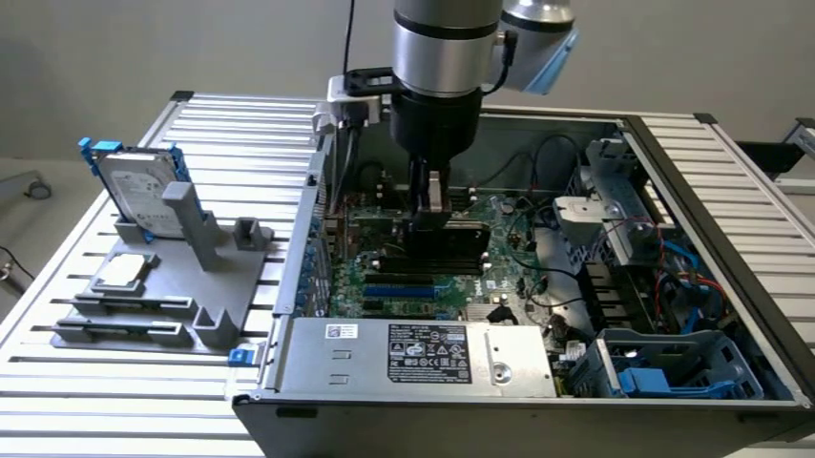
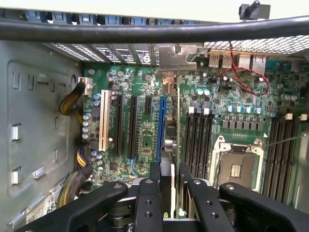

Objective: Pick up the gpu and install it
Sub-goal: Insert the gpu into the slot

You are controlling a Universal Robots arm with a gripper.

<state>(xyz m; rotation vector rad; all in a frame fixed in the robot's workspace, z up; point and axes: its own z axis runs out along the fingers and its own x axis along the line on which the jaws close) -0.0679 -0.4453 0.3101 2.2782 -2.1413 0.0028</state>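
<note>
Room: a plain pale grey wall (image 1: pixel 114 48) behind the rig; a strip of grey floor (image 1: pixel 26 224) at the exterior view's left.
Counter: the counter (image 1: pixel 229 119) is ribbed aluminium, with slats running across its top.
On the counter, exterior view's left: a grey fixture (image 1: pixel 191 234) holds a hard drive (image 1: pixel 134 191) with blue rails standing upright. A small square silver chip (image 1: pixel 124 272) lies flat in it.
On the counter, middle and right: an open computer case (image 1: pixel 510 429) lies on its side with the motherboard (image 1: pixel 510 258) facing up. A labelled power supply (image 1: pixel 421 353) sits along the near edge.
Arm: the silver arm (image 1: pixel 440 48) reaches straight down into the case.
Hand: the hand (image 1: pixel 429 215) is clenched on the gpu (image 1: pixel 446 246), with the black fingers (image 2: pixel 154 176) on either face of the card.
Gpu: it stands upright on edge over the motherboard's expansion slots. In the wrist view it lies along the blue slot (image 2: pixel 161 125), and its silver bracket (image 2: pixel 176 58) is at the case's rear wall. Whether it is fully seated cannot be told.
</note>
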